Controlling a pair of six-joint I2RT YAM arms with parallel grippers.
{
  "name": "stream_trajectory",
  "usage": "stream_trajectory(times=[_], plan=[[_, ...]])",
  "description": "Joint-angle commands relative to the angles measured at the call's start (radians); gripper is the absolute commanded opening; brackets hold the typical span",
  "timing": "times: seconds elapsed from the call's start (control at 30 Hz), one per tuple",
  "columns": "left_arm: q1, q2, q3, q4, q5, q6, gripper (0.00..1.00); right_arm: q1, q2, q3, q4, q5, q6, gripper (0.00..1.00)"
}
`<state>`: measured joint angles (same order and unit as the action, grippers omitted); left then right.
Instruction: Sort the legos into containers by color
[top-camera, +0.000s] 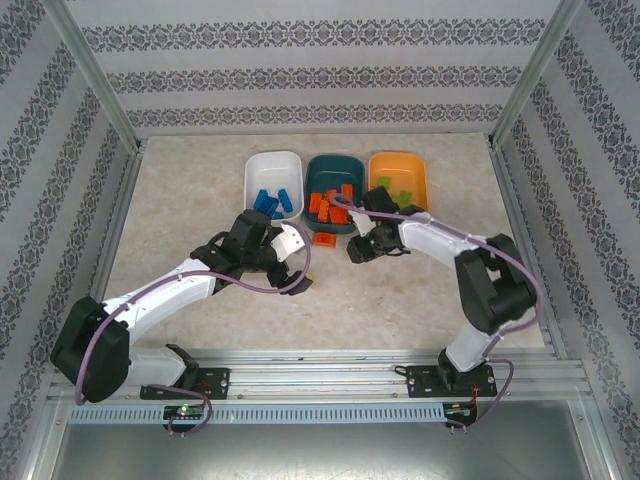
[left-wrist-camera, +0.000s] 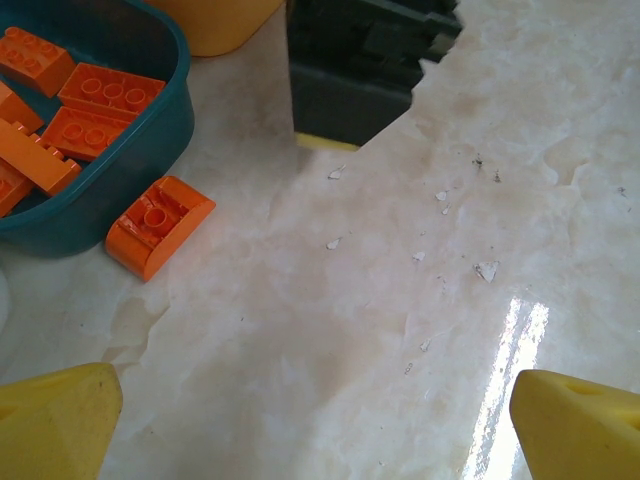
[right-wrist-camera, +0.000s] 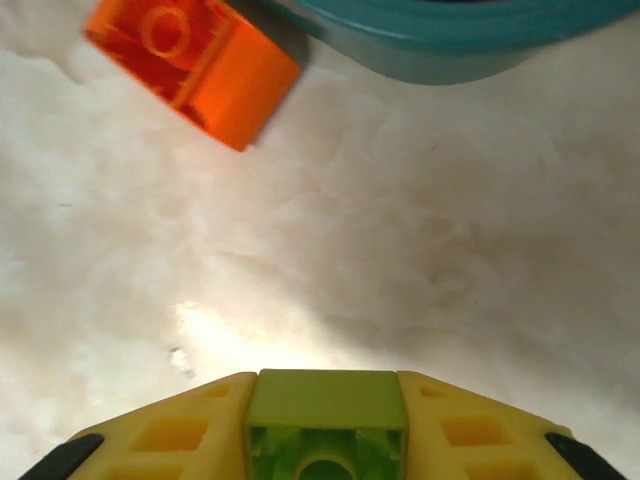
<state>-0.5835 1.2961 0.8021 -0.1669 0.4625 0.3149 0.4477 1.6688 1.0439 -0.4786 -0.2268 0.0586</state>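
My right gripper (right-wrist-camera: 325, 440) is shut on a lime green lego (right-wrist-camera: 325, 415), held between its yellow fingers just above the table. In the top view the right gripper (top-camera: 357, 250) hangs in front of the dark teal container (top-camera: 335, 165), which holds orange legos (top-camera: 322, 205). One loose orange lego (top-camera: 325, 238) (right-wrist-camera: 195, 65) (left-wrist-camera: 158, 225) lies on the table beside that container's near rim (left-wrist-camera: 150, 150). The white container (top-camera: 273, 165) holds blue legos (top-camera: 272, 200). Green legos (top-camera: 400, 192) lie in the light orange container (top-camera: 398, 165). My left gripper (top-camera: 300, 258) (left-wrist-camera: 320, 430) stands open over bare table.
The right arm's dark wrist (left-wrist-camera: 360, 70) stands close to the right of the left gripper. Patterned walls and metal posts (top-camera: 100, 90) enclose the table. Bare table surface (top-camera: 400, 300) stretches between the containers and the arm bases.
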Motion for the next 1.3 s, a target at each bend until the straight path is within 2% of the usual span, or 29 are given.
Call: stream_trajectory(times=[0.0,0.23,0.43,0.6,0.73,0.87,1.1,1.27], plan=[[-0.016,-0.019,-0.006,0.038,0.019,0.02,1.0,0.001,-0.103,-0.067,0.103,-0.079,0.112,0.34],[-0.016,-0.027,-0.007,0.039,0.016,0.012,1.0,-0.062,-0.273,-0.105,0.138,-0.139,0.217,0.33],[-0.016,-0.029,-0.007,0.041,0.014,0.014,1.0,-0.206,-0.323,-0.059,0.187,-0.194,0.283,0.34],[-0.016,-0.03,-0.007,0.038,0.011,0.016,1.0,-0.301,-0.221,0.016,0.234,-0.233,0.306,0.33],[-0.016,-0.029,-0.008,0.038,0.015,0.015,1.0,-0.38,-0.102,0.046,0.337,-0.302,0.396,0.33],[-0.018,-0.025,-0.009,0.041,0.016,0.014,1.0,-0.434,0.032,0.085,0.4,-0.314,0.454,0.32],[-0.018,-0.021,-0.014,0.05,0.014,0.016,1.0,-0.473,0.201,0.173,0.406,-0.295,0.464,0.32],[-0.019,-0.005,-0.013,0.052,0.021,0.013,1.0,-0.486,0.259,0.208,0.401,-0.278,0.459,0.38]])
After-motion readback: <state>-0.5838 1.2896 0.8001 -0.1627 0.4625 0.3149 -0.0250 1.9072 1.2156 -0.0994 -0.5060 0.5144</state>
